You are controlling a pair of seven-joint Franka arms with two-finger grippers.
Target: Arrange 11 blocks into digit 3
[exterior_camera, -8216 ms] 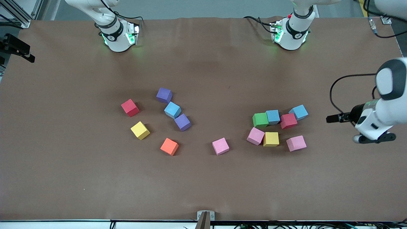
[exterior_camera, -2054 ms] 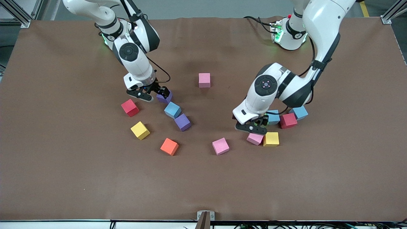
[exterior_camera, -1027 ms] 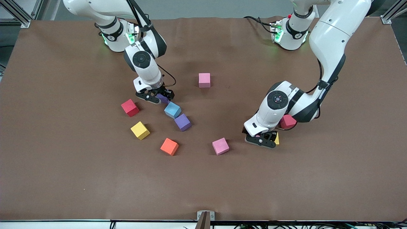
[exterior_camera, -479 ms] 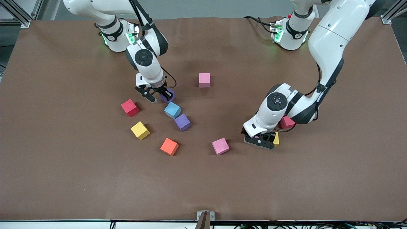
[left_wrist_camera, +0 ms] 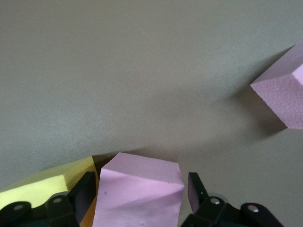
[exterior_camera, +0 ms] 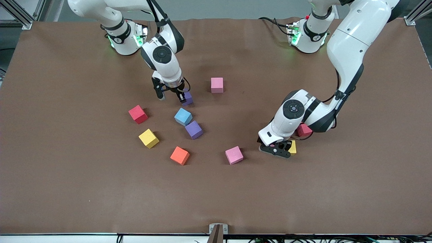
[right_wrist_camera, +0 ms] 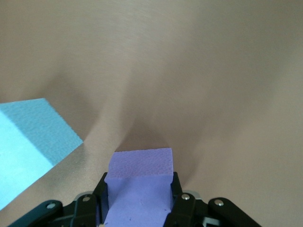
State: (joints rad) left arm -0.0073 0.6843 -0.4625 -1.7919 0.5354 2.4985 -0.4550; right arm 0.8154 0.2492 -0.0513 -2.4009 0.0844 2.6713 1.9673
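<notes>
My right gripper (exterior_camera: 179,96) is shut on a purple block (exterior_camera: 187,99), held a little above the table; the right wrist view shows this purple block (right_wrist_camera: 139,165) pinched between both fingers (right_wrist_camera: 176,189). My left gripper (exterior_camera: 276,148) is down at the table with its fingers (left_wrist_camera: 195,189) on either side of a pink block (left_wrist_camera: 137,198); a thin gap shows at one finger. A yellow block (exterior_camera: 293,147) touches that pink one. Loose blocks lie around: pink (exterior_camera: 217,85), pink (exterior_camera: 234,155), red (exterior_camera: 137,114), light blue (exterior_camera: 183,116), purple (exterior_camera: 193,129), yellow (exterior_camera: 148,138), red (exterior_camera: 303,130).
An orange cube (exterior_camera: 179,155) lies nearer the front camera than the purple block on the table. The left arm's forearm (exterior_camera: 305,111) hides the blocks beneath it. The brown table (exterior_camera: 216,195) stretches bare toward the front camera.
The right gripper shut on the purple block and carried it up and toward the lone pink block. The left gripper's fingers narrowed around the pink block beside the yellow one.
</notes>
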